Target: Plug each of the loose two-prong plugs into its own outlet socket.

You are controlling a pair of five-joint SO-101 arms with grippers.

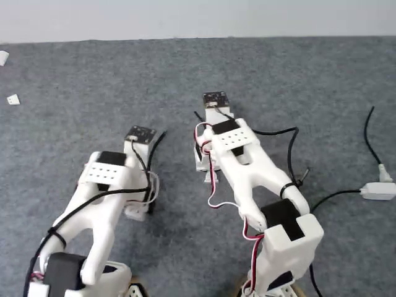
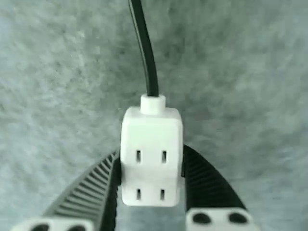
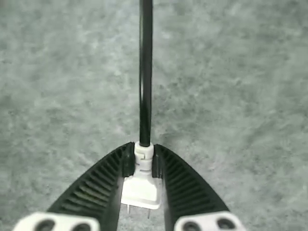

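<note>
**Grey felt table, both arms loaded: mating could miss**

Grey felt (image 1: 93, 80) covered the whole table. The left arm (image 1: 102, 198) and right arm (image 1: 247, 167) sat side by side, wrists low over the felt and near each other.

Risks, judged from this moment:
- The socket block (image 2: 151, 130) showed its slots (image 2: 138, 156) to its own wrist camera. The prongs (image 3: 129, 209) pointed level along the table, toward the robot's base. One part likely needed turning before the faces could meet, and a skewed approach would jam prongs on plastic.
- Each part trailed a black cord (image 3: 145, 62). Drag or a snag between the arms could twist a part in its grip.
- The plug (image 3: 141, 192) was pinched on a slim body, so push force could pivot it or slide it back.
- A second white piece (image 1: 376, 190) with its own cable lay well apart at the table's right edge, with an outlet block right by it.

Fingers:
- The left gripper (image 2: 151, 163) was closed to about a quarter of its width. Its ribbed fingers (image 2: 96, 187) pressed both flanks of the socket block.
- The right gripper (image 3: 142, 150) was closed narrow. Its fingers (image 3: 96, 192) clamped the plug by the cord collar, and the prongs stuck out free.
</note>
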